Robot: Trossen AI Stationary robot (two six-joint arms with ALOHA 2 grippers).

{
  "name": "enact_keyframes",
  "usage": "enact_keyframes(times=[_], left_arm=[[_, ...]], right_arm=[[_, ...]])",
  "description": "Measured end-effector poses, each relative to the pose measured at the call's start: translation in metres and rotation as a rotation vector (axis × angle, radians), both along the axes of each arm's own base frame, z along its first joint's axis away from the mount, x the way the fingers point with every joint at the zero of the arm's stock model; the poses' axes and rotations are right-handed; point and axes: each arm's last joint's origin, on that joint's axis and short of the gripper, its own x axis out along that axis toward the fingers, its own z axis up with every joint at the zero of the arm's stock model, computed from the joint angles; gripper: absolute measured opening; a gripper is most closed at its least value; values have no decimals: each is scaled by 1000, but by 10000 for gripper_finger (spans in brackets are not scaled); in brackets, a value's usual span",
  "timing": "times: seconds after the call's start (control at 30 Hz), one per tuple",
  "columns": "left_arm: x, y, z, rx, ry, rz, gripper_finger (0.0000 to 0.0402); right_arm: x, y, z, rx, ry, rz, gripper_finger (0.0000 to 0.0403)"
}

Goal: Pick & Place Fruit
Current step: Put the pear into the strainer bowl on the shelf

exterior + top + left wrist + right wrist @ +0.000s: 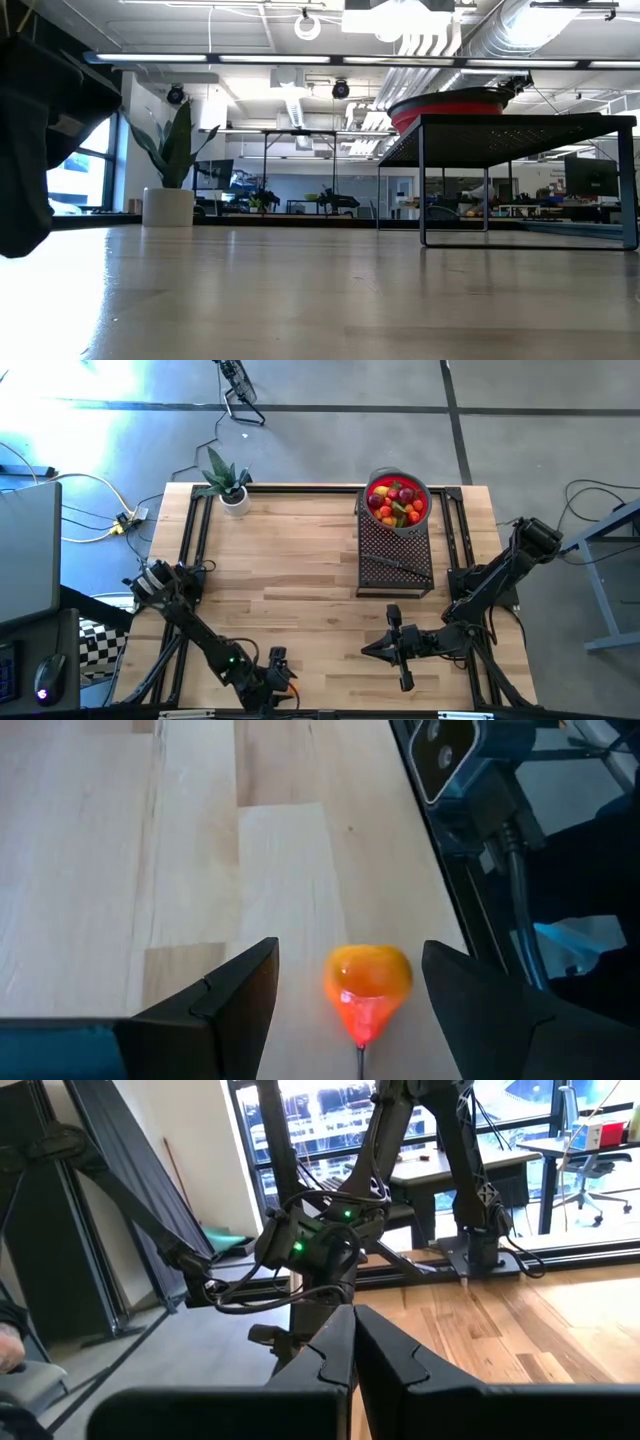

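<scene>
Left gripper [350,995] at the near desk [300,575] edge, jaws wide around an orange fruit [367,982] resting on the wood — placed to close. Right gripper [378,650] near right, jaws shut, idle. Remaining fruit in the bowl [398,501], far right.

Two dark, near-black jointed arms, each built of slim tubular links between bulkier rounded joint housings. Left arm [190,625]: black cables loop loosely at its base joint, and a small green indicator light glows on a housing near the wrist. Right arm [490,585]: black cabling runs along its links. Left fingers [225,1000]: matte black, flat-faced, wedge-shaped, with angular stepped edges. Right fingers [325,1360]: likewise matte black, with notched, interlocking inner edges.
</scene>
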Motion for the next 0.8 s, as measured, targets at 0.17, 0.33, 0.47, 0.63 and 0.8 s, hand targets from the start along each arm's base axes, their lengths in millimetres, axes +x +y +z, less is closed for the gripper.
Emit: enact_keyframes(times=[0.17, 0.33, 0.47, 0.63, 0.8], left_arm=[[1, 1, 0, -1, 1, 2, 244], [1, 0, 0, -20, 11, -13, 244], [1, 0, 0, -20, 10, -13, 244], [3, -2, -10, -15, 13, -16, 244], [6, -5, -17, -34, -5, -19, 244]], right_arm=[[0, 0, 0, -4, 4, 0, 4], [0, 0, 0, -4, 4, 0, 4], [0, 0, 0, -4, 4, 0, 4], [0, 0, -1, -4, 4, 0, 4], [0, 0, -1, -4, 4, 0, 4]])
